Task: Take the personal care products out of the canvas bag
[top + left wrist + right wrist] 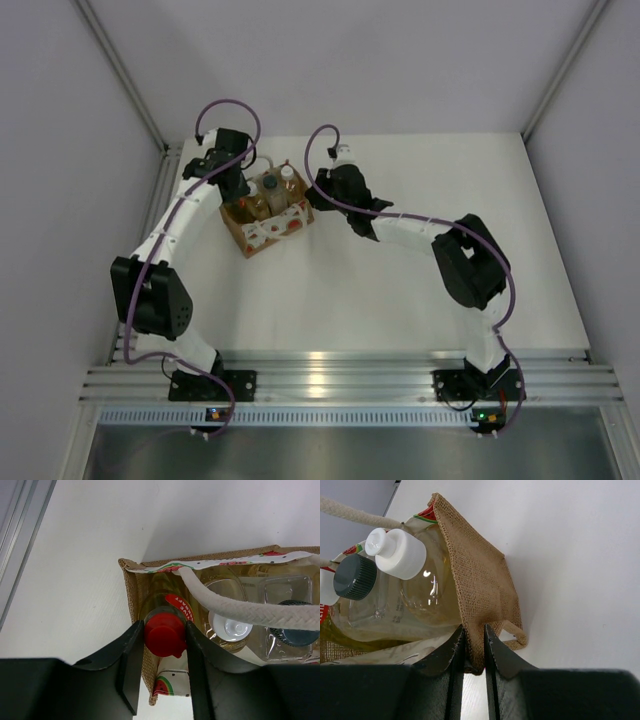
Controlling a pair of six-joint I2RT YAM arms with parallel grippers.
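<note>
The canvas bag (268, 230) stands on the table at the back left, with bottles of amber liquid in it. My left gripper (162, 642) is shut on the red cap (164, 633) of the red-capped bottle, which is still inside the bag's corner (131, 590). Beside it are a white-capped bottle (231, 627) and the squarish dark-capped bottle (295, 630), under a white handle (240, 607). My right gripper (474, 647) is shut on the bag's brown side wall (480, 590). The right wrist view shows a white cap (397, 552) and the dark cap (355, 577).
The bag sits near the table's back left corner, close to the left wall rail (160, 190). An aluminium rail (340, 380) runs along the near edge by both arm bases.
</note>
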